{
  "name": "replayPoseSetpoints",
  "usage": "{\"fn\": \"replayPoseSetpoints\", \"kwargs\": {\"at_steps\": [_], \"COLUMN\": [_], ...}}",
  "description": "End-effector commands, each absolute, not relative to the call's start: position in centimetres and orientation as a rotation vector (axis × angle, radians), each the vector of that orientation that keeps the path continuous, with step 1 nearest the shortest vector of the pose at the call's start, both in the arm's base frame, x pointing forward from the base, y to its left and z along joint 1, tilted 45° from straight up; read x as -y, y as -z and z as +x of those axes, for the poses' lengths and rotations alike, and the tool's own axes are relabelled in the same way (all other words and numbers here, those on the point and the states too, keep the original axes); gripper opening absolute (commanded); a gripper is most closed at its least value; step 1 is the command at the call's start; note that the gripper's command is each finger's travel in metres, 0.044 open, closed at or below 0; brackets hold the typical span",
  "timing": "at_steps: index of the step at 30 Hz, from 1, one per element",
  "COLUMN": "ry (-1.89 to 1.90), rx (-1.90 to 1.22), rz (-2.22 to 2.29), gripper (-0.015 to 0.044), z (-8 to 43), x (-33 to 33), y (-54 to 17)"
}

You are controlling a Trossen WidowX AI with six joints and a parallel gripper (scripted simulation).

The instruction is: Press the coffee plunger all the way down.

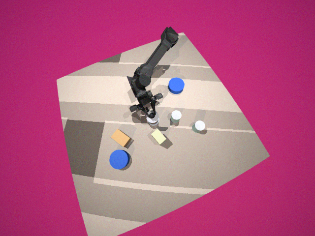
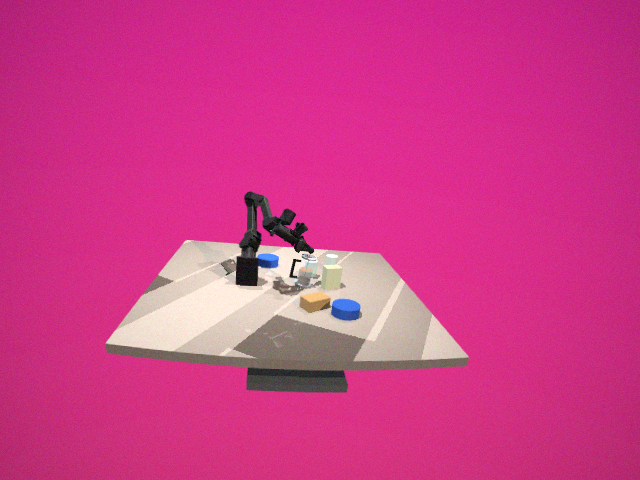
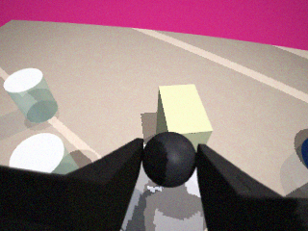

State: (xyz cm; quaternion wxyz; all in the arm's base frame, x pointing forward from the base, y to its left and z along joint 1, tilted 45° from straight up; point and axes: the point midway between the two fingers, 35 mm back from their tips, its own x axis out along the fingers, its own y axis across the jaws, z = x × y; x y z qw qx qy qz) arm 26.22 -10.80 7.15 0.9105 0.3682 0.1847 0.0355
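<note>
While the top view shows the pincer clamped on the dark plunger knob, that knob sits right over the coffee press, near the middle of the tabletop, with a yellow block at five o'clock from it.

From the exterior view, the knob looks almost down at the lid of the upright press, so the push seems nearly finished.

At the wrist, both fingers touch the knob; release is left.
</note>
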Motion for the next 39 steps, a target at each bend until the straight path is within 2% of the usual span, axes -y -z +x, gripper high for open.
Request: {"fn": "replayPoseSetpoints", "kwargs": {"at_steps": [1,17,29,39], "ry": [-0.082,-0.074,-0.074,-0.064], "rx": [-0.392,-0.381,-0.381,-0.382], "rz": [0.777,0.762,0.762,0.743], "gripper": [0.0128,0.0128,0.044,0.044], "z": [26.3,26.3,26.3,26.0], "x": [10.5,10.8,10.8,12.5], "y": [-6.8,-7.1,-7.1,-8.1]}}
